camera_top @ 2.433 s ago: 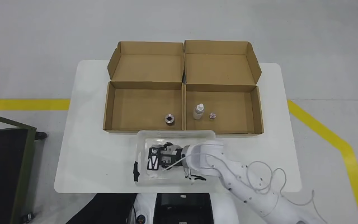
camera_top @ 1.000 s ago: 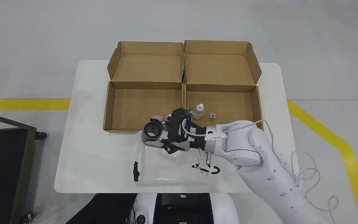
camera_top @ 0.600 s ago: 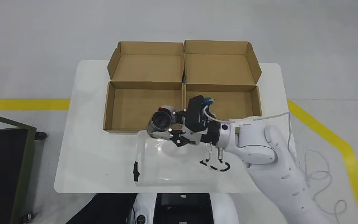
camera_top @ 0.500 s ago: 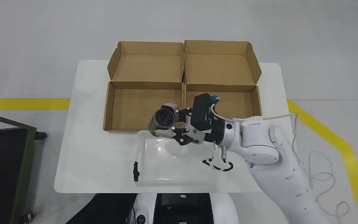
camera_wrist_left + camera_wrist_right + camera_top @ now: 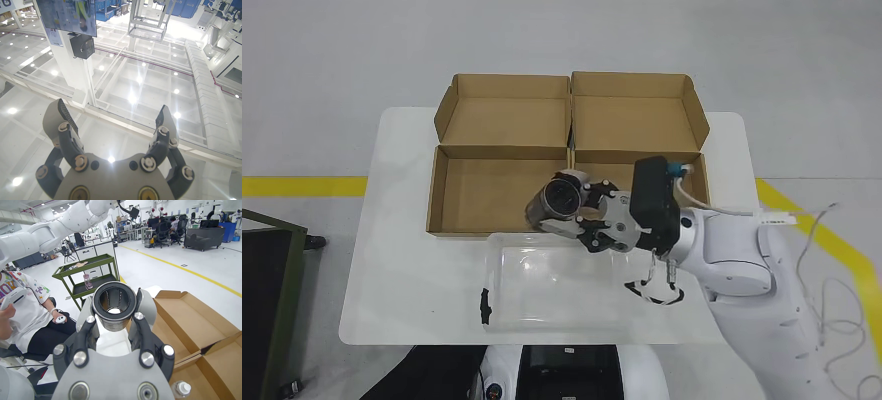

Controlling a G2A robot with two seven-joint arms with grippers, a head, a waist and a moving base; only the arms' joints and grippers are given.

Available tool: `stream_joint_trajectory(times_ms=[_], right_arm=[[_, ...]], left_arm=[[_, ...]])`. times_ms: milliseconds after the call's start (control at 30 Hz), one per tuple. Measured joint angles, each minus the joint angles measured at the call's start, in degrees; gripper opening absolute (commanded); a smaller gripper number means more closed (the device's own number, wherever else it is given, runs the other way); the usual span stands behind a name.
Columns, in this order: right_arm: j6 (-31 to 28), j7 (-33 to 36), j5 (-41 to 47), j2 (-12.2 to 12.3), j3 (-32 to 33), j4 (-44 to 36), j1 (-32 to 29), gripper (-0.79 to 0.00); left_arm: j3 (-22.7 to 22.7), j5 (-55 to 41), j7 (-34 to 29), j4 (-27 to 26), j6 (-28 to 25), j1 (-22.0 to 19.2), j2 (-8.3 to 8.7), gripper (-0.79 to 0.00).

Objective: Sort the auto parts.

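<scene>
Bearing (image 5: pixel 114 306), clamped across its smooth round wall by the right gripper (image 5: pixel 115 300), hung near the two boxes' shared wall (image 5: pixel 572 172) and could have slipped into the wrong box.

Left box (image 5: pixel 482 195) offers open floor; a small bottle (image 5: pixel 180 388) crowds the right box (image 5: pixel 637 122).

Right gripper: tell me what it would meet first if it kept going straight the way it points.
The right gripper, shut on the bearing, points across the left cardboard box. It looks raised and near level, so the way seems free above the box; height is unclear.
</scene>
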Motion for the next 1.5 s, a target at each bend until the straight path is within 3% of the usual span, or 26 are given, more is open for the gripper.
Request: stream_joint_trajectory(times_ms=[767,1133,1500], right_arm=[[0.32,-2.12,0.31,0.96,2.16,-0.62,-0.73,-0.785],[0.92,-1.54,-0.01,0.56,-2.89,4.19,3.37,-0.785],[3.90,-1.98,-5.72,-0.58,-10.09,10.75,7.90,-0.785]], left_arm=[[0.00,0.00,0.00,0.00,0.00,0.00,0.00,0.000],[0.00,0.00,0.00,0.00,0.00,0.00,0.00,0.000],[0.00,0.00,0.00,0.00,0.00,0.00,0.00,0.000]])
